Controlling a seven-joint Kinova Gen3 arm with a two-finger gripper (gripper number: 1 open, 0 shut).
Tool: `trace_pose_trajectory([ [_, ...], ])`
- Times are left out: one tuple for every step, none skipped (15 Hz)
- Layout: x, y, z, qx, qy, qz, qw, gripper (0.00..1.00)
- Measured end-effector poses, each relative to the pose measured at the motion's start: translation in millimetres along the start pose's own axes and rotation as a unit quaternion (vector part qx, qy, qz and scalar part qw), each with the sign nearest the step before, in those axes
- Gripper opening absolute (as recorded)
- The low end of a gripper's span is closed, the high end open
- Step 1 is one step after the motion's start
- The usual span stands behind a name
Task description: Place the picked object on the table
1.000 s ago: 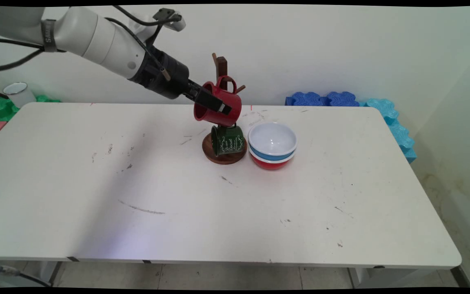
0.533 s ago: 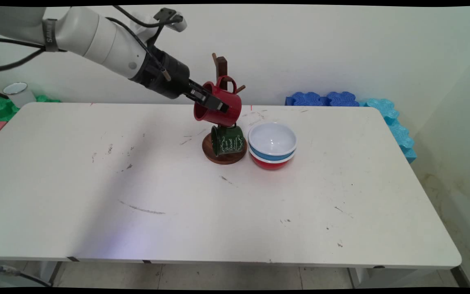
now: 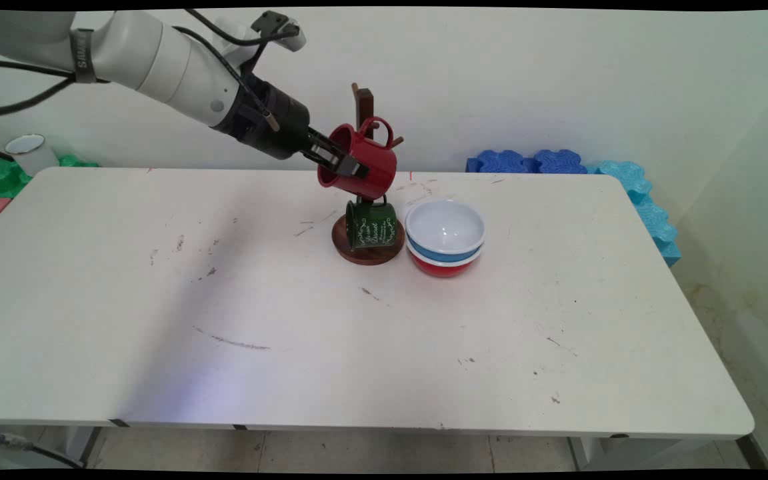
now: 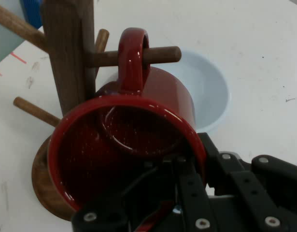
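At the back middle of the white bench [image 3: 157, 320], I am reaching in from the left with my claw [image 3: 343, 165] pinching the rim of a red mug [image 3: 361, 163]: one finger is sitting inside the mug's mouth and the other is pressing on its outer wall. The mug is lying tilted on its side, its mouth facing me, and its handle [image 4: 133, 58] is looped over a peg [image 4: 155, 55] of the dark wooden mug tree [image 3: 364, 107]. From the hand view, the peg is passing right through the handle's ring, beside the tree's upright post [image 4: 66, 58]. Directly under the red mug, a green mug [image 3: 371, 225] with pale lettering is hanging low on the same tree, just above its round wooden base [image 3: 365, 253]. Just beside the base, on its right, a pale blue bowl [image 3: 445, 230] is sitting nested in a red bowl [image 3: 443, 267]. Behind the bench's far right corner, blue foam blocks [image 3: 531, 161] are lying against the wall.
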State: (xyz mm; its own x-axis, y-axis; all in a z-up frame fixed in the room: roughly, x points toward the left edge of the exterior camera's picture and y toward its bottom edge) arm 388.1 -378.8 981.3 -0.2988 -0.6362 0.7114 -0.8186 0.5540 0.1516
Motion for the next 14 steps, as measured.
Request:
trace_pose_trajectory([
  [0,0,-1,0.001,0.001,0.002,1.0000,0.00],
  [1,0,-1,0.001,0.001,0.003,1.0000,0.00],
  [1,1,-2,0.001,0.001,0.004,1.0000,0.00],
  [1,1,-2,0.001,0.001,0.005,1.0000,0.00],
  [1,2,-3,0.000,0.002,0.007,1.0000,0.00],
  [1,3,-3,0.000,0.002,0.008,1.0000,0.00],
  [1,4,-4,-0.001,0.002,0.009,1.0000,0.00],
  [1,5,-6,-0.002,0.002,0.011,0.9999,0.00],
  [1,7,-7,-0.003,0.003,0.012,0.9999,0.00],
  [1,8,-8,-0.004,0.003,0.014,0.9999,0.00],
  [1,10,-9,-0.005,0.002,0.015,0.9999,0.00],
  [1,13,-10,-0.008,0.002,0.017,0.9998,0.00],
  [0,15,-11,-0.009,0.002,0.017,0.9998,0.00],
  [0,17,-12,-0.012,0.002,0.019,0.9998,0.00],
])
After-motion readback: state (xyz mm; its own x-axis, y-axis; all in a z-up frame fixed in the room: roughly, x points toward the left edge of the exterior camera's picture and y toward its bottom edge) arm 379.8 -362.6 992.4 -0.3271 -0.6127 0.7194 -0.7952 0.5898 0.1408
